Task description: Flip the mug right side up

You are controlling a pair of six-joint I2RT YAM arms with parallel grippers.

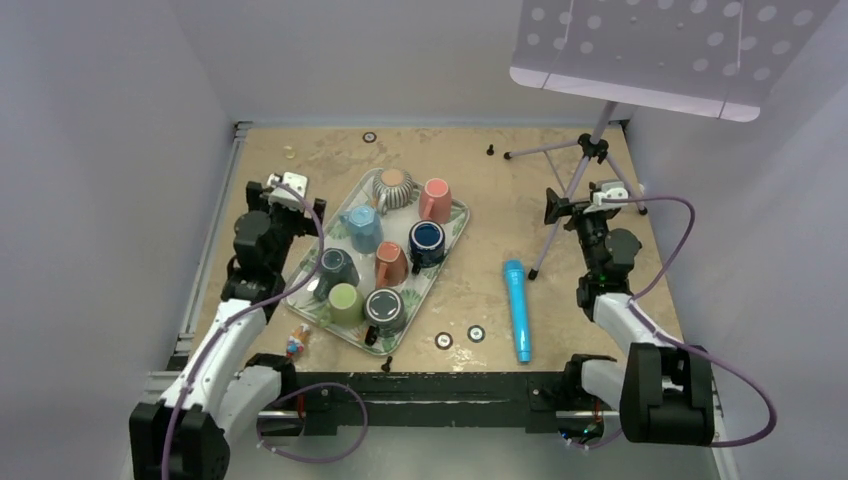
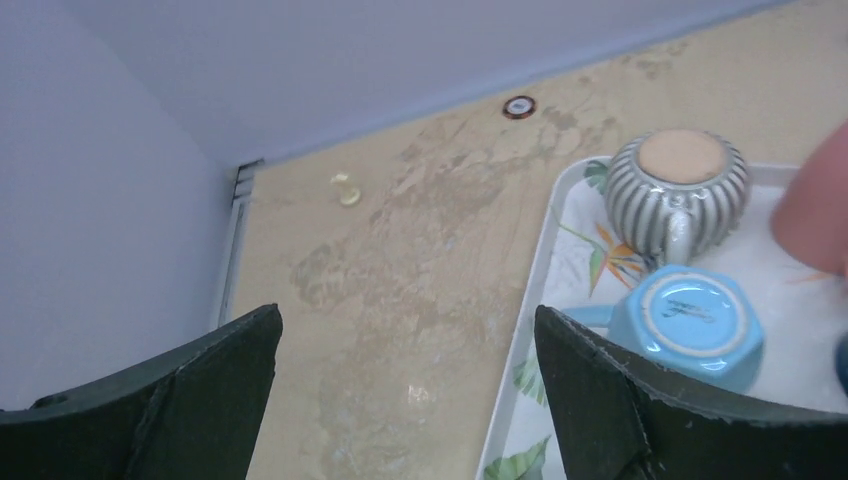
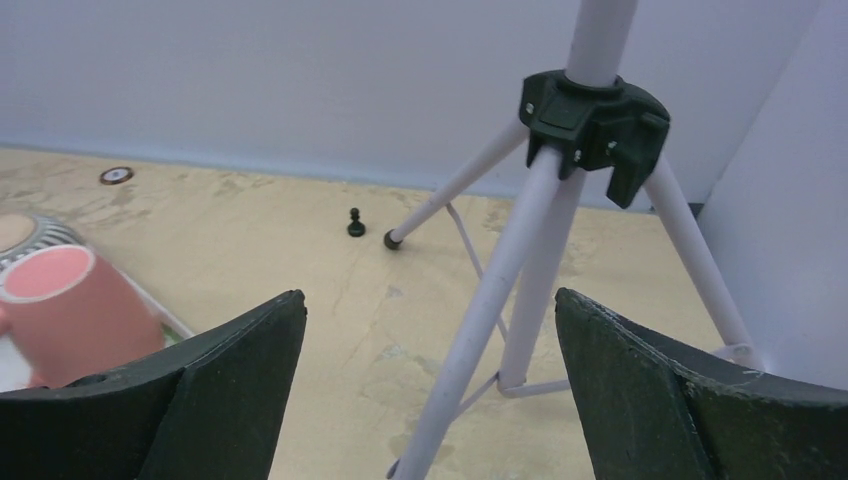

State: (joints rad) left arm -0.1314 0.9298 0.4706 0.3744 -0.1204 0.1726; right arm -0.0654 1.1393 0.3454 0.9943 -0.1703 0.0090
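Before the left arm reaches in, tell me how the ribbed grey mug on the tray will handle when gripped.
The ribbed grey mug looks like glazed ceramic, so it is probably rigid, fairly heavy and breakable if dropped. Its rounded, bulging sides may slip when pinched; the handle seems a safer hold. Resting mouth-down on the tray, it likely slides rather than tips when nudged.

The mugs (image 1: 390, 265) stand tightly together on the tray (image 2: 546, 245), so you find only narrow gaps between them. Left of the tray and behind it, the table (image 2: 400, 300) is open. The tripod (image 3: 540, 230) spreads its legs directly before your right gripper (image 3: 430, 310). A blue tube (image 1: 517, 308) lies right of the tray, near one tripod leg.
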